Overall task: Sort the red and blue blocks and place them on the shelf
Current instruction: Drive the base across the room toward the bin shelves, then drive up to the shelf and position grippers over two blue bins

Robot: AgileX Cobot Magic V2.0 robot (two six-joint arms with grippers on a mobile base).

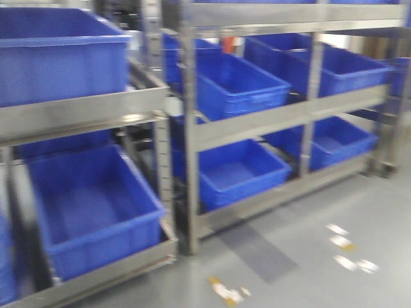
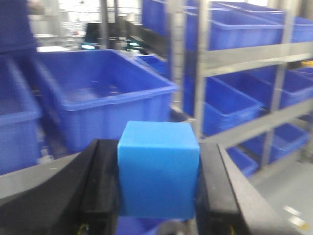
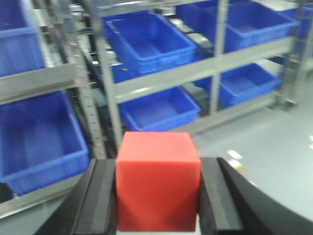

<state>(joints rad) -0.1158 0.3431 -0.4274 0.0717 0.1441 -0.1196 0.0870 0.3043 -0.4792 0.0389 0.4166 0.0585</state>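
In the left wrist view a bright blue block sits clamped between black fingers; my left gripper is shut on it, held up in front of a steel shelf. The right wrist view shows a bright red block pinched between black pads, so my right gripper is shut on it, above the grey floor and facing the shelf. Neither gripper nor block appears in the front view, which shows only the shelf.
Stainless racks carry several big blue bins on two levels, with another large blue bin close ahead of the left gripper. Upright posts divide the bays. Grey floor with tape marks lies at right.
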